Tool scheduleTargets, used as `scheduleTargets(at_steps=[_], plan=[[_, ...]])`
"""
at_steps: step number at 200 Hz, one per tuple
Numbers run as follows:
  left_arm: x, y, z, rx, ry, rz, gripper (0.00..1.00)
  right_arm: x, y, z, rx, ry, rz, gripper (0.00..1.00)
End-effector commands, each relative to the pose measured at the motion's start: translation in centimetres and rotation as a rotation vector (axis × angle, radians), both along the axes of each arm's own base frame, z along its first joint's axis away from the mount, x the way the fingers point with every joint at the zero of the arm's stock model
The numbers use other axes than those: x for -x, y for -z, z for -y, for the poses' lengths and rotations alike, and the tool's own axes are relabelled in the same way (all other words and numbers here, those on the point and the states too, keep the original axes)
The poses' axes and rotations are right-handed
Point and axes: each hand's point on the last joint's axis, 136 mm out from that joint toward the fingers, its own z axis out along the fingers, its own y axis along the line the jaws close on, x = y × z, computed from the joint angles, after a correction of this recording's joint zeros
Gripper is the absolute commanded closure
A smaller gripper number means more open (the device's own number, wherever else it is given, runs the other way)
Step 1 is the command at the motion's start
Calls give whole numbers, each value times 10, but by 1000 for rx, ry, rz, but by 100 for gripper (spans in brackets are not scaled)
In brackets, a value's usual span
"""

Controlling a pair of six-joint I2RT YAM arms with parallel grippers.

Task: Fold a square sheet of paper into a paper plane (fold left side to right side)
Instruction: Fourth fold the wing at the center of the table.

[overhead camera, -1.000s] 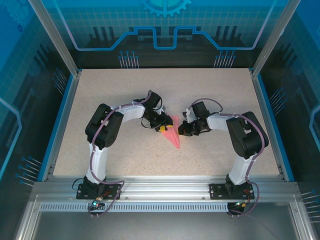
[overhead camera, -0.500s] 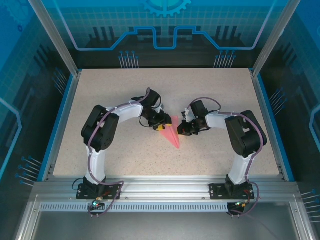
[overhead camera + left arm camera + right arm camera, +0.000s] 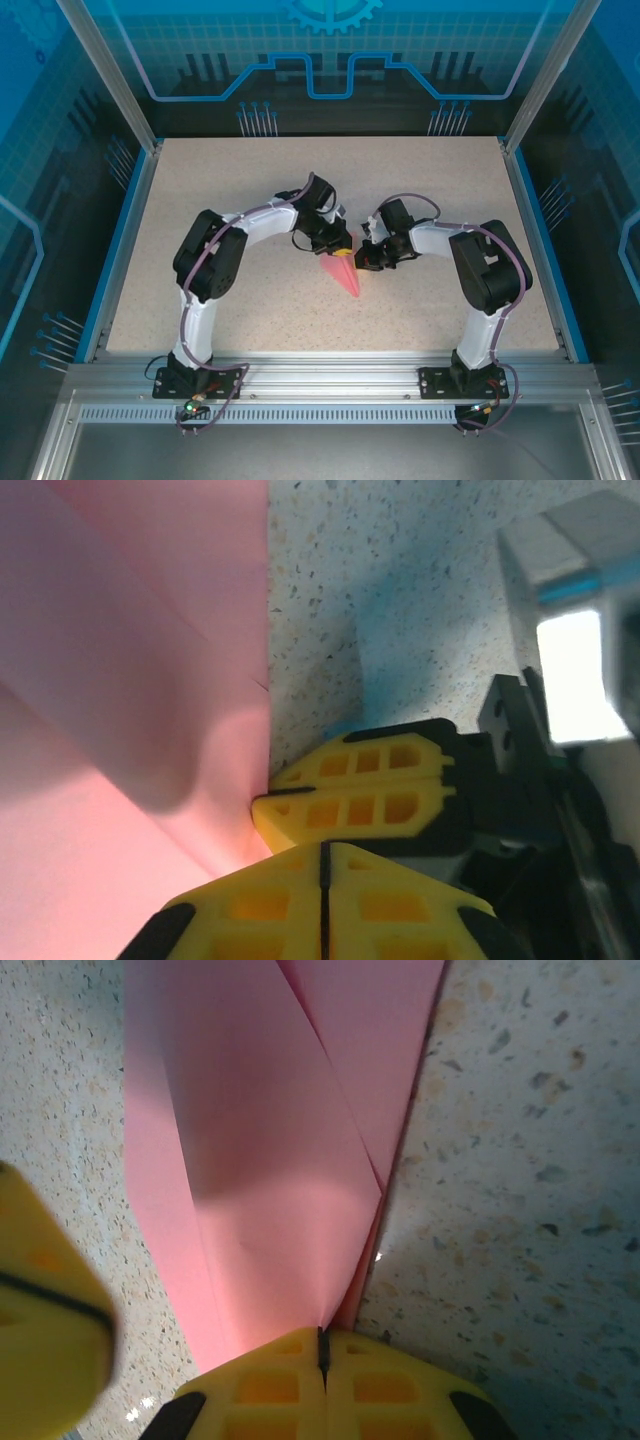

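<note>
The square sheet of paper [image 3: 346,275] is salmon pink and folded into a narrow triangle whose tip points toward the near right. In the right wrist view the paper [image 3: 270,1160] bunches into the seam of my right gripper [image 3: 322,1352], which is shut on its wide end. My left gripper [image 3: 325,880] is shut beside the paper [image 3: 130,680], with nothing visible between its yellow pads. The right gripper's fingers [image 3: 360,805] lie just ahead of it, touching the paper's edge. From above, the left gripper [image 3: 341,250] and right gripper [image 3: 362,262] meet at the paper's far end.
The speckled table [image 3: 240,190] has blue rails along its left side [image 3: 125,240] and right side [image 3: 530,240]. Slanted aluminium posts [image 3: 105,70] and glass walls stand at the back corners.
My left gripper has swung right to the paper's wide end, and its jaws have gone from partly open to shut. The right arm has kept its grip and place.
</note>
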Motion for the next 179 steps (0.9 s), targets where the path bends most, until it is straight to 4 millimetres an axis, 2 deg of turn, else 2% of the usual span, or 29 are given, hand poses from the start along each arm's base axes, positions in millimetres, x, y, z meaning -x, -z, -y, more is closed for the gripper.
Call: scheduleTargets(at_steps=[1,37,88,132,153,179], plan=[[-2,6,4,3,21,-7,94,28,35,15,135,-18,-108,100],[-1,25,0,-36,11,-31,95,28,36,15,147,-25,-110,100],[6,50,-18,-122,-7,-61,96,30,38,17,165,-31,-118,100],[14,62,-29,-158,-16,-80,96,31,38,17,166,-35,-118,100],[16,65,-31,-163,-16,-86,99,25,30,13,141,-37,-91,99],[21,69,-34,-176,-13,-92,100,9,4,6,77,-36,-16,94]])
